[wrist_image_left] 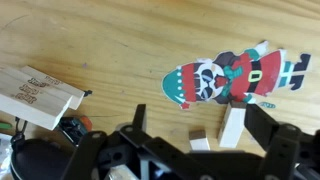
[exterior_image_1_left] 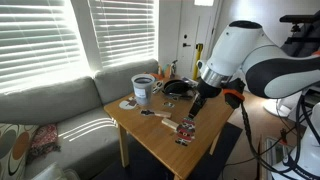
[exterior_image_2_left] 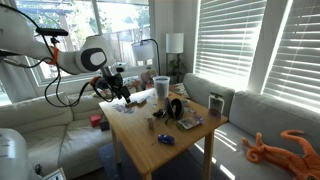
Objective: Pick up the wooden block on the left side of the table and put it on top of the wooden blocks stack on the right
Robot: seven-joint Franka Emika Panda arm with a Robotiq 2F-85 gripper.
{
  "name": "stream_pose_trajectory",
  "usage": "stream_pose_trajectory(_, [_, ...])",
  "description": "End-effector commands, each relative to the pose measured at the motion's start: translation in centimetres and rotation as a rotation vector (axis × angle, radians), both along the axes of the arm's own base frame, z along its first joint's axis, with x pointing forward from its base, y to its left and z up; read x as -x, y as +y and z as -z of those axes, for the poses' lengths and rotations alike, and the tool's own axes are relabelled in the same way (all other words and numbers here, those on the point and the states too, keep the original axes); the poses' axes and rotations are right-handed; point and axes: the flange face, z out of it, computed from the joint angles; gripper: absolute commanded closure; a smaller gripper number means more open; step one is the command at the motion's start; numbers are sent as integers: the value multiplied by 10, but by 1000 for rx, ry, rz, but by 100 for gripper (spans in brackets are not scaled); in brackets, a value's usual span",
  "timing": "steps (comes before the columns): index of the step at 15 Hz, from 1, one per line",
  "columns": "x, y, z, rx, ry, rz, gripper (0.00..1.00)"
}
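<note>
In the wrist view my gripper [wrist_image_left: 200, 138] is open, its two dark fingers wide apart above the wooden table [wrist_image_left: 120, 40]. Between them stand a small pale wooden block [wrist_image_left: 200, 144] and, just to its right, a longer pale wooden block lying flat; neither touches a finger. Beyond them lies a flat red-and-dark figure card [wrist_image_left: 230, 78]. In both exterior views the gripper [exterior_image_1_left: 200, 103] [exterior_image_2_left: 122, 92] hangs low over the table; a pale block can be picked out on the table in the first.
An engraved wooden plaque [wrist_image_left: 40, 97] lies at the left, a small red-and-black object [wrist_image_left: 75, 128] beside it. A white bucket [exterior_image_1_left: 143, 90] [exterior_image_2_left: 161, 88] and a dark pan [exterior_image_1_left: 176, 88] stand on the table [exterior_image_1_left: 150, 142]. A couch [exterior_image_1_left: 50, 110] lies beyond.
</note>
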Motion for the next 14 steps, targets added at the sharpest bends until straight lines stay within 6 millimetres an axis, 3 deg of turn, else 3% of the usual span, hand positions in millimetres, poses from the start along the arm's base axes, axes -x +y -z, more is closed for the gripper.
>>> stream_pose_trajectory(1, [0, 0, -1, 0, 1, 0, 0])
stream_pose_trajectory(6, [0, 0, -1, 0, 1, 0, 0])
stream_pose_trajectory(14, [-39, 14, 22, -14, 55, -20, 0])
